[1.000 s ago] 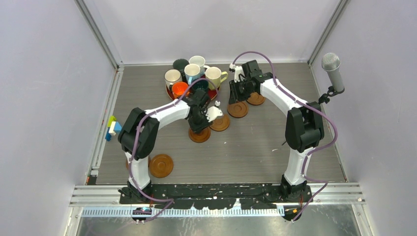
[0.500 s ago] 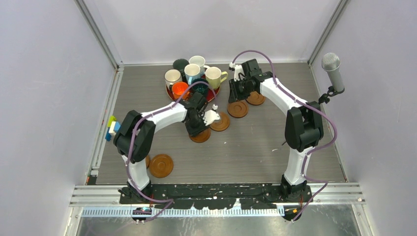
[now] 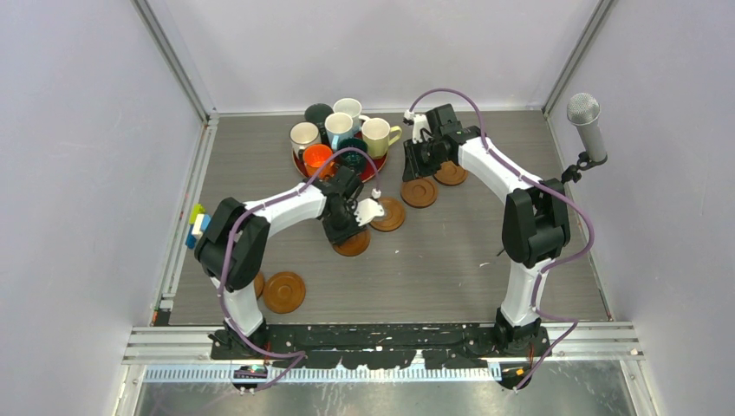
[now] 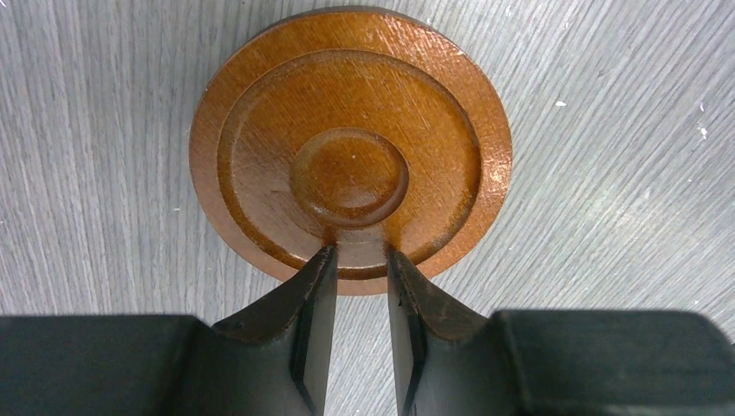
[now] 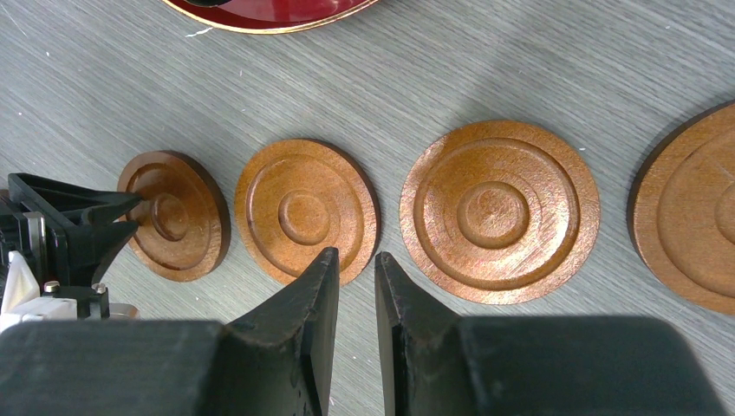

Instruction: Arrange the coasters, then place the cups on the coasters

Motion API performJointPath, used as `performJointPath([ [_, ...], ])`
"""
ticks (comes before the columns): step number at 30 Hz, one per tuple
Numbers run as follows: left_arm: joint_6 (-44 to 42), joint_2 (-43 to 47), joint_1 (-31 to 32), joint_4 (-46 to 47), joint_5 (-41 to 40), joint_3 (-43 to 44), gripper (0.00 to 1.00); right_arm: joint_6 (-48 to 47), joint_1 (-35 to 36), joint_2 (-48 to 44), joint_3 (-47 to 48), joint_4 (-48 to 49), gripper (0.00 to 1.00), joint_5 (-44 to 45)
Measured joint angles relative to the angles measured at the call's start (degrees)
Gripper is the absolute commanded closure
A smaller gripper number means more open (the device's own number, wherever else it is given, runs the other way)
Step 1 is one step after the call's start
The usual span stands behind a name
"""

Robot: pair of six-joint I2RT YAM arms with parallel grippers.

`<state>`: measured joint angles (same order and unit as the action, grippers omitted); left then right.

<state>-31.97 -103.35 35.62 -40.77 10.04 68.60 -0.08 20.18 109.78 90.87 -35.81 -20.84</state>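
The left fingers [image 4: 303,303] are drawn almost together, a slit between them, tips over the near rim of a brown coaster [image 4: 351,143] lying flat on the counter [image 4: 607,130]; whether they press it I cannot tell. The right fingers [image 5: 312,303], likewise nearly closed and pinching nothing, hover over a row of 4 coasters [image 5: 498,211] near the red tray [image 5: 260,13]. The cups [image 3: 339,128] crowd on that tray.

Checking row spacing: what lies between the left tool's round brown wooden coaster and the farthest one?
Two more round brown wooden coasters, plain in the top view.
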Motion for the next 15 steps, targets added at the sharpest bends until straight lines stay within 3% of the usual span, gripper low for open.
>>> performJointPath([
  [15, -0.07, 2.21, 0.0, -2.67, -0.83, -1.9, 0.69, -0.02, 0.0, 0.0, 0.0, -0.02, 0.73, 0.04],
])
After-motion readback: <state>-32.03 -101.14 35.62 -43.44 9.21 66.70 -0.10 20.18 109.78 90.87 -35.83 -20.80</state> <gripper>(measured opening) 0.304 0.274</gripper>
